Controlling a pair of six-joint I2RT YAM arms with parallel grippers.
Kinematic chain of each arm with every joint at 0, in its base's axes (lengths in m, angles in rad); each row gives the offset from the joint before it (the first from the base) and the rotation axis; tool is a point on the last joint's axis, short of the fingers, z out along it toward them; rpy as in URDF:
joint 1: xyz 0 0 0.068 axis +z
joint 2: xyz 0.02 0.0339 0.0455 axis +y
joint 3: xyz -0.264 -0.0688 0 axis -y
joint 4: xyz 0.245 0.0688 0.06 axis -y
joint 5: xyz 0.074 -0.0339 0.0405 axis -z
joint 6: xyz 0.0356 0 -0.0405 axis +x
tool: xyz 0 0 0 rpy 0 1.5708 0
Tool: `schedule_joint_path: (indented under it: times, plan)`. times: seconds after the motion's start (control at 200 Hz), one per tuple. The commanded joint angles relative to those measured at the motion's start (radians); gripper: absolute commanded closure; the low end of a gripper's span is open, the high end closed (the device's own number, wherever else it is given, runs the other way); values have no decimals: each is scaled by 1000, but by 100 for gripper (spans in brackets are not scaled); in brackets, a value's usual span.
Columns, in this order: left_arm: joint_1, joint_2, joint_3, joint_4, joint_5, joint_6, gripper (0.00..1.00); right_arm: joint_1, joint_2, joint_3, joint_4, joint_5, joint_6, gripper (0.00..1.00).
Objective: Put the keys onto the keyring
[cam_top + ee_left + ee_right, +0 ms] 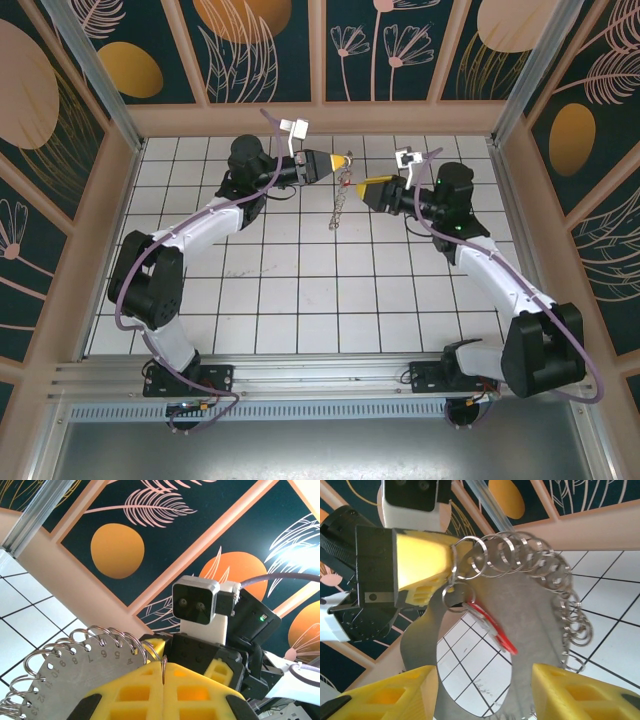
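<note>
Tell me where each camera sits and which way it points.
Top external: above and behind the bases, looking down on the tiled table; both arms, left end effector and right end effector show.
Left wrist: on the left arm, looking past its shut yellow fingers at the right arm's wrist camera and the patterned wall.
Right wrist: looking between its open fingers at the left end effector gripping the keyring.
Shared: the wrist views face each other; both show the keyring.

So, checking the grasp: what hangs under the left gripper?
The keyring hangs from the left gripper, with the red key dangling just below its tip. The part of the loop pinched in its grip is hidden.
</note>
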Motion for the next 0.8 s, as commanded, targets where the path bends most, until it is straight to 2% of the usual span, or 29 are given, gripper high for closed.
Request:
schedule_joint_path:
  times: [0.0,0.36,0.435,0.495,0.646,0.791]
  plan:
    - [-9,-34,2,79,-17,-30,100,32,15,48,27,40,-42,48]
    - [-14,-35,-3,101,-19,-48,100,58,103,121,28,59,-57,50]
    - [-15,-35,-3,101,-24,-49,100,61,107,124,32,50,-55,57]
    - [-15,-34,-4,101,-31,-50,100,63,107,123,38,38,-54,72]
    - [-14,-35,-10,106,-40,-52,100,79,102,119,29,-23,-66,100]
    - [-14,-35,-14,108,-55,-50,100,96,94,111,22,-32,-66,100]
